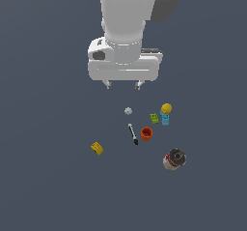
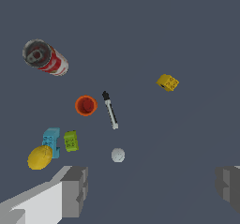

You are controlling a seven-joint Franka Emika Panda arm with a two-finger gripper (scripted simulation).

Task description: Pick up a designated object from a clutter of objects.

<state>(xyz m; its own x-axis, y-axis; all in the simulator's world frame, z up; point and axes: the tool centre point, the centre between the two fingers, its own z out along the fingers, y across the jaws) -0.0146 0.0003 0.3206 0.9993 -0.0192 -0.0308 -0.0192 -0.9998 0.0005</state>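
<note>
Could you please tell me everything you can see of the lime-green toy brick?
The lime-green brick is small, blocky and plastic-looking, with dark marks on its top face. It rests on the grey floor beside the cyan block, apparently not touching it, with the orange cup nearby. Nothing grips it; the gripper hangs open above.

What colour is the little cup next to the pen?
Orange, with a darker red inside. The cup shows best in the wrist view, beside the pen.

— Exterior view: scene seen from high above, facing the arm; orange cup (image 1: pixel 146 133) small, distant.
— Wrist view: floor seen from above, nearer; same cup (image 2: pixel 86 105) and surrounding clutter shared.
</note>
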